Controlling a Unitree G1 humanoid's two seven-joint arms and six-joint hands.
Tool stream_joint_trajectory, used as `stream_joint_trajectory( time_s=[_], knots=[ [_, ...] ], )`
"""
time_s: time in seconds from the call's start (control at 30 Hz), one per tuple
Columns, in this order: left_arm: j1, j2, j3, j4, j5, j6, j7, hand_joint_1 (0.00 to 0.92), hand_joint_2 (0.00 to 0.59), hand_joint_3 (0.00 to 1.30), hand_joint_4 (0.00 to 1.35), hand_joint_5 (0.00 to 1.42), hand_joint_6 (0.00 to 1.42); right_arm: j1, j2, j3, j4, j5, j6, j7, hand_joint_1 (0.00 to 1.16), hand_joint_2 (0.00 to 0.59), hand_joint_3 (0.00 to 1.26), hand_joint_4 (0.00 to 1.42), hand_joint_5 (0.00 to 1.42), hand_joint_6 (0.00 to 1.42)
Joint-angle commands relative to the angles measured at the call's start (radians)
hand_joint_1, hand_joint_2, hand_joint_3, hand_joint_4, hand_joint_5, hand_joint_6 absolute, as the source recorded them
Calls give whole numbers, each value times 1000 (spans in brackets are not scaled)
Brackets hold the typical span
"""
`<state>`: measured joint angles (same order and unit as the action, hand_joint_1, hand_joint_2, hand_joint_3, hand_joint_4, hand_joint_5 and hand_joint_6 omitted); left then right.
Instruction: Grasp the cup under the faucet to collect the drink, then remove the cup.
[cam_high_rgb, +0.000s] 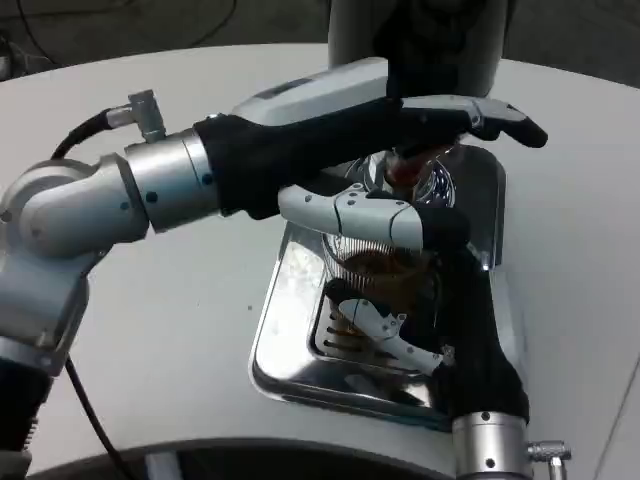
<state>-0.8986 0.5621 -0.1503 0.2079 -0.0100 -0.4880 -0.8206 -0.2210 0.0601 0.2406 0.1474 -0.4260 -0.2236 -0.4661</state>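
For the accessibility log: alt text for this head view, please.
The right hand grips a clear cup of brown drink over a shiny metal tray, under the faucet. The left hand reaches across at the faucet.

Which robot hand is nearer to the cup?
Right. The right robot hand wraps the cup on the tray; the left robot hand reaches above it.

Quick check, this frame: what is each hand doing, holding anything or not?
Left hand: reaches over the cup toward the faucet; whether it presses anything cannot be told.
Right hand: grips the cup on the tray.
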Motion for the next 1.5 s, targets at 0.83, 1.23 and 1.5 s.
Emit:
stream_joint_trajectory(
  time_s=[0.83, 1.23, 1.5],
  knots=[
    [80, -26, 137, -82, -131, 2, 55, 0, 111, 206, 169, 229, 215, 74, 46, 11, -59, 1, -41, -77, 837, 200, 642, 766, 858, 689],
    [169, 2, 231, -219, -211, 77, 66, 0, 110, 230, 206, 260, 242, 128, 36, 10, -140, -7, -27, -65, 848, 186, 713, 856, 967, 855],
    [255, 30, 303, -266, -240, 113, 85, 0, 110, 240, 217, 274, 246, 148, 26, -5, -175, -7, -30, -54, 853, 187, 753, 905, 1054, 932]
  ],
)
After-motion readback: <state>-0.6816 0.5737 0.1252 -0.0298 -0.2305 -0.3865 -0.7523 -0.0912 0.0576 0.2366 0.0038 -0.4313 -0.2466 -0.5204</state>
